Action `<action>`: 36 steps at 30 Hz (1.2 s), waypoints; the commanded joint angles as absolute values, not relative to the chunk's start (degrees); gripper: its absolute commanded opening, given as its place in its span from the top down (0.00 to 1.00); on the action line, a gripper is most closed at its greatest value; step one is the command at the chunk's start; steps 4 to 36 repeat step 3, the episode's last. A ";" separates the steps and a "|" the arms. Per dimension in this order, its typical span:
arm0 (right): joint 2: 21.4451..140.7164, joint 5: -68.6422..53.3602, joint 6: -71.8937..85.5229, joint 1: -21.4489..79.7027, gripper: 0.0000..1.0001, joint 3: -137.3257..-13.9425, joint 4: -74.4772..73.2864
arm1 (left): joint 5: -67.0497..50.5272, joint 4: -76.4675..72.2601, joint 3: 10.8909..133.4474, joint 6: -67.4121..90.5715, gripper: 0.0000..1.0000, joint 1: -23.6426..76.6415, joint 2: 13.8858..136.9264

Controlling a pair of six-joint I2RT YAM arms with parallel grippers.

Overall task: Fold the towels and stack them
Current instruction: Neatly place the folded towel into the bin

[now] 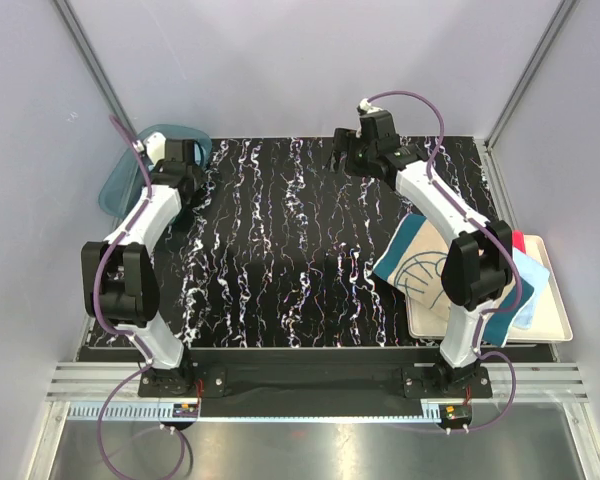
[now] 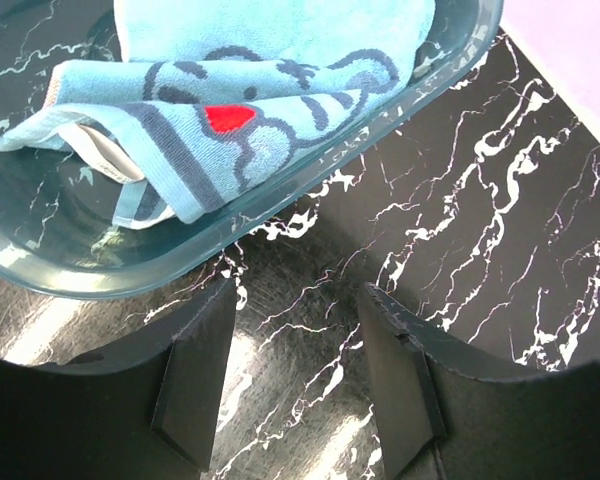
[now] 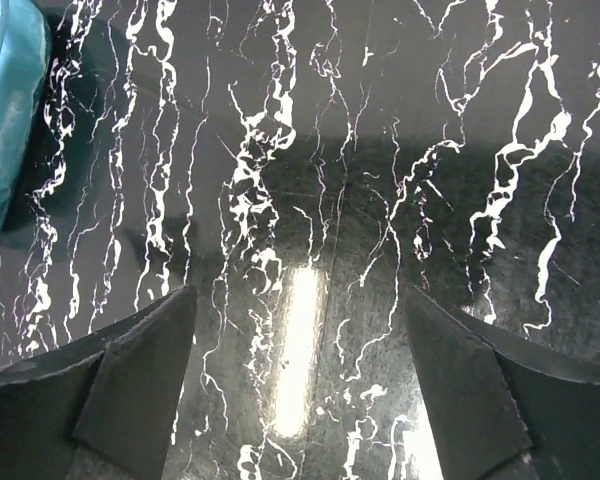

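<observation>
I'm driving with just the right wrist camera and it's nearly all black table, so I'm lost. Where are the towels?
Observer: A pile of towels lies on the cream tray, over on the right side.
Operator: Are any somewhere else?
Observer: Yes. A light blue towel with a cartoon and a red heart sits bunched up in the teal basket.
Operator: Is anything close to that one?
Observer: The left gripper is right in front of the basket, open and holding nothing.
</observation>
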State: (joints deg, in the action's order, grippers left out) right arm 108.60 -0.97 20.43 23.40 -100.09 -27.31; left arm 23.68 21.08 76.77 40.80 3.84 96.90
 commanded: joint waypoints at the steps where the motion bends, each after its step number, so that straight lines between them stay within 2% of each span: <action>1: 104.59 -2.64 20.74 23.73 0.09 -99.67 -23.64 | 22.41 17.49 77.34 39.38 0.43 3.78 95.10; 3: 105.03 -2.20 21.09 23.82 0.05 -100.37 -24.25 | 22.06 17.49 76.99 38.67 0.43 3.78 94.31; 36: 105.03 -2.20 21.09 23.82 0.05 -100.37 -24.25 | 22.06 17.49 76.99 38.67 0.43 3.78 94.31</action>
